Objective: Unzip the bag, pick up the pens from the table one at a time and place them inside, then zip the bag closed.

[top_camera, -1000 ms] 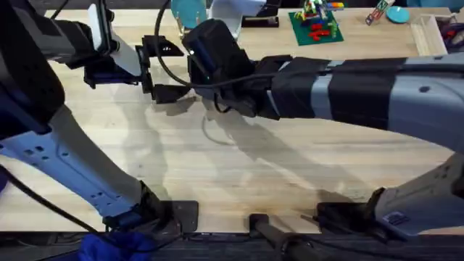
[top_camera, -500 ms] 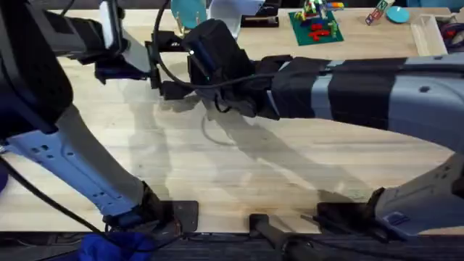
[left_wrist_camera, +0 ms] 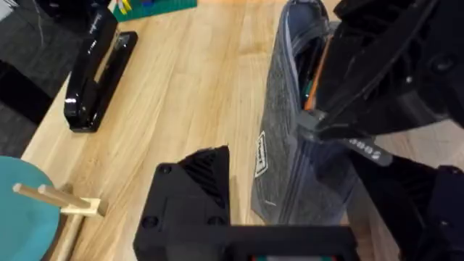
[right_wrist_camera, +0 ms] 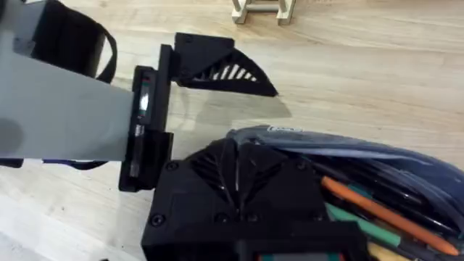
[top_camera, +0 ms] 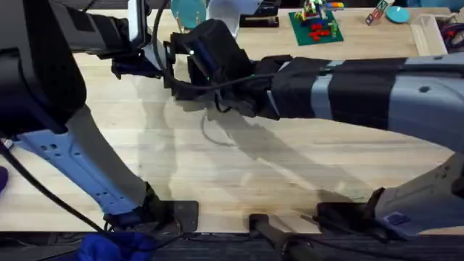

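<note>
The right arm (top_camera: 362, 90) is a thick tube banded in grey and black, ending in a glossy black wrist housing with a small green light. A black cable loops over that housing. The left arm (top_camera: 65, 156) has a pale blue-grey link with small dark screw holes, a large black upper segment, and a white block near its wrist. Both bases are black brackets. The left gripper (left_wrist_camera: 190, 210) is matte black and angular, with ribbed faces; white print on the right gripper (left_wrist_camera: 362, 147) looks like digits.
</note>
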